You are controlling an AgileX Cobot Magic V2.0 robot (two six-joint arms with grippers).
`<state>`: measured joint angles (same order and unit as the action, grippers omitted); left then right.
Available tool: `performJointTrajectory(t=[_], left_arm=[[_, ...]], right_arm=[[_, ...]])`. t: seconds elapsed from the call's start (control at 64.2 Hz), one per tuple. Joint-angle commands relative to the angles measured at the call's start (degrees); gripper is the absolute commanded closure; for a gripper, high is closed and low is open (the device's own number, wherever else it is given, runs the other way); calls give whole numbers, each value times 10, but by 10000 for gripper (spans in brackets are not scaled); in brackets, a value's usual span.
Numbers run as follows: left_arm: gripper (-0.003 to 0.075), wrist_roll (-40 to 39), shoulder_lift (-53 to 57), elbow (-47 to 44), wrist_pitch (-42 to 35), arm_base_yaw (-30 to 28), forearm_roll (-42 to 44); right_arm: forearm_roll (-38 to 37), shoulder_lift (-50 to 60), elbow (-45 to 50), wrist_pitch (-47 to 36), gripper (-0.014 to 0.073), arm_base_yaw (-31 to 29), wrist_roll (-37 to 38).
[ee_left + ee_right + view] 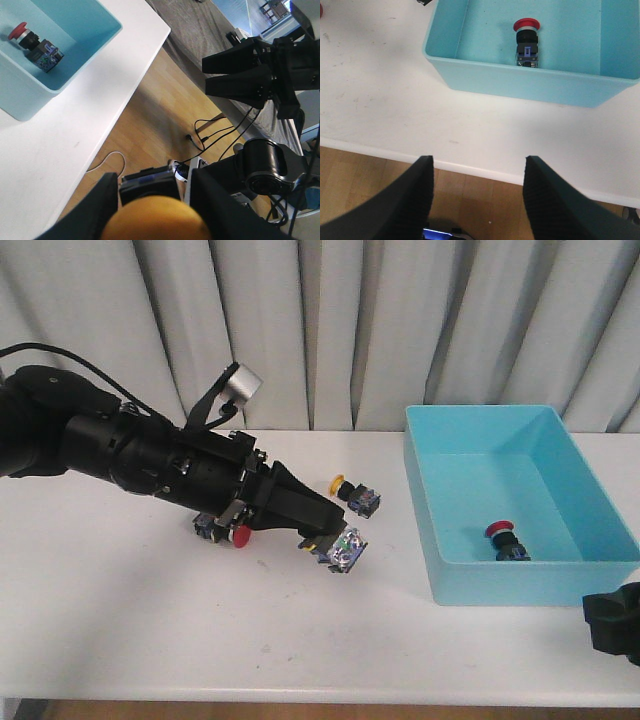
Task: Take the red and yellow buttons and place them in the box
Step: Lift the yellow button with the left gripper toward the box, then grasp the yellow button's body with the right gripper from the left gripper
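**Item in hand: yellow button** (345, 550). It is gripped at the tip of the left gripper (328, 538), near the middle of the surface (150, 620). In the left wrist view the fingers (97, 205) are closed on either side of it. The yellow cap sits back toward the palm and the dark body points outward, so the long axis runs along the fingers. It is well clear of the surface.

**Box** (530, 582). Turquoise, at the right end of the surface and reaching toward the back edge. It lies to the right of the left fingers, with a strip of bare surface between them. The near-left wall is the first rim to cross.

**Red button, delivered** (505, 540). It lies on its side on the box floor, toward the front wall.

**Second yellow button** (352, 497). It lies on the surface just behind the left fingers, toward the back edge, cap pointing left. It is not held.

**Red button, loose** (238, 535). It is on the surface beneath the left arm, partly hidden by it.

**Right gripper** (477, 195). It is at the front edge, off the box's front-right corner. Its fingers (405, 200) are spread wide with nothing between them.

**Assessment.** The right arm is nearer the box, but the load is with the left. The coming move is likely a handover to the right gripper.
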<state>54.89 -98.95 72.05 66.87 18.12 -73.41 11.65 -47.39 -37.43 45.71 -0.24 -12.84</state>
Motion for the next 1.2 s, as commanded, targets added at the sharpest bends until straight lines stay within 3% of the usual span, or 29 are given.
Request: performJointTrajectory(t=[0.0,0.14,0.28,0.374,0.483,0.903,1.183], left_arm=[[535,3,29,12,18,1,-43],[535,3,29,12,16,1,-45],[535,3,29,12,4,1,-50],[535,2,29,12,-3,1,-51],[535,1,29,12,-3,1,-58],[535,1,29,12,-5,1,-79],[535,1,29,12,-5,1,-79]], right_arm=[[9,5,-13,-28,203,-1,-5],[25,-1,-16,-30,133,-1,-84],[114,-22,-34,-27,8,-1,-199],[173,-47,-52,-13,4,2,-271],[182,-89,-83,-10,25,58,-327],[66,-225,-178,-106,85,319,-286],[71,-257,-182,-235,85,360,-289]])
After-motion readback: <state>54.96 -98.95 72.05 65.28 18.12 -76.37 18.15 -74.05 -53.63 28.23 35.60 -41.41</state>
